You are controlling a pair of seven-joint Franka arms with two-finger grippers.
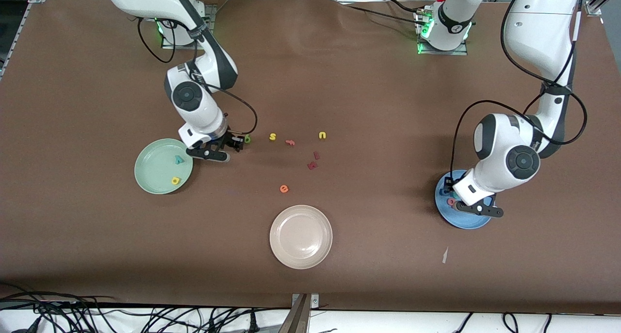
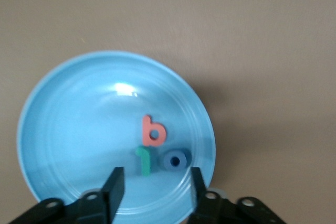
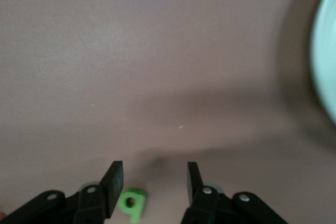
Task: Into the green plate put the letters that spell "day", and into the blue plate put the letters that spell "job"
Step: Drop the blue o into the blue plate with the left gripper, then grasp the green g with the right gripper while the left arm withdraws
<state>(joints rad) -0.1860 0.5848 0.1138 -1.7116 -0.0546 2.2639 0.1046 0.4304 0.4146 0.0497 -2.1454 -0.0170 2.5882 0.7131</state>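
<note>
A brown matte surface (image 1: 368,80) fills the scene, evenly lit; black cables (image 1: 145,316) tangle along its white near edge.

Two glossy white arms with dark grey round joint caps, looping black cables, green-lit bases.

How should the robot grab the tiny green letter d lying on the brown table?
Probably from straight above. The small green foam letter d lies flat on the brown table, so only its thin edges offer a hold. The right claw is above the table near it, open, with the letter not yet between its fingers. Pinching across the round bowl, one finger on each edge, looks safer than the thin stem.
</note>
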